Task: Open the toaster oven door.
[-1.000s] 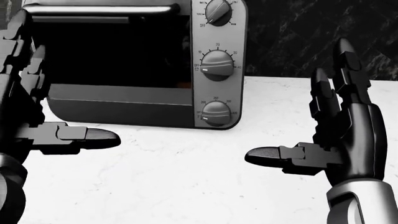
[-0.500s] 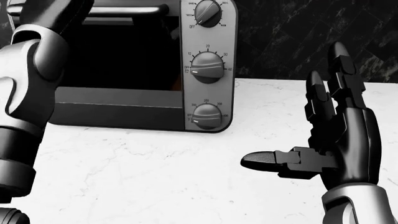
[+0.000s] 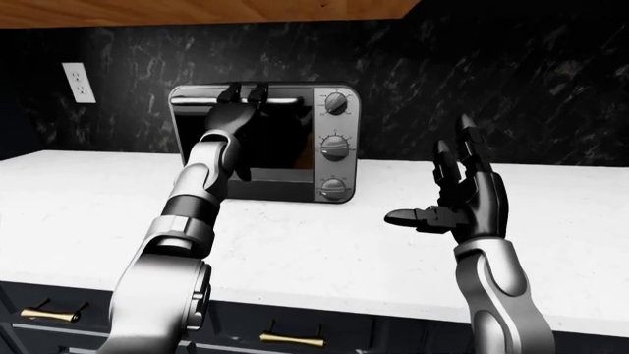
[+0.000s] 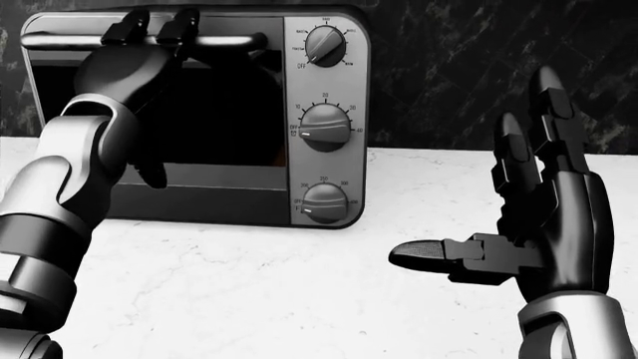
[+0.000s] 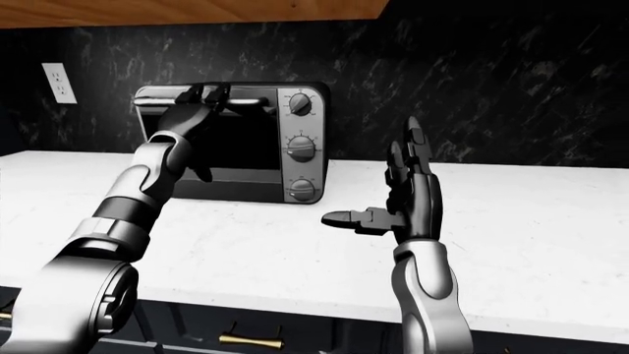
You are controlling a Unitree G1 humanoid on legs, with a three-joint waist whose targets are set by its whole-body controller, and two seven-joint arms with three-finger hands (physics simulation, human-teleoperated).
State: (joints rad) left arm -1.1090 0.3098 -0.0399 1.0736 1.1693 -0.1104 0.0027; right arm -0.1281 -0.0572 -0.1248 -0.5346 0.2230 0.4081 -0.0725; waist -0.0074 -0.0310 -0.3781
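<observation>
The left hand (image 4: 140, 63) is raised to the top of the toaster oven (image 4: 200, 116), and two of its fingers (image 4: 125, 28) are hooked over the door handle (image 4: 224, 41), a horizontal bar across the upper edge of the door (image 4: 215, 112). The thumb is seen hanging lower, against the dark glass. Whether the fingers are fully closed round the bar cannot be told from these views. The door is seen upright and shut.

The right hand (image 4: 544, 217) is held spread wide above the tabletop (image 4: 249, 292), fingers pointing up and thumb stretched toward the head view's left; nothing is held or touched by it.

The toaster oven is placed on the white marbled tabletop at the upper left of the head view, against a dark veined wall (image 3: 511, 81). Three round knobs (image 4: 326, 123) are stacked in a column on its right panel.

In the left-eye view, a white wall outlet (image 3: 79, 82) is mounted to the left of the oven, a wooden cabinet underside (image 3: 197, 9) runs along the top, and dark drawers with brass pulls (image 3: 291, 339) are seen below the tabletop edge.
</observation>
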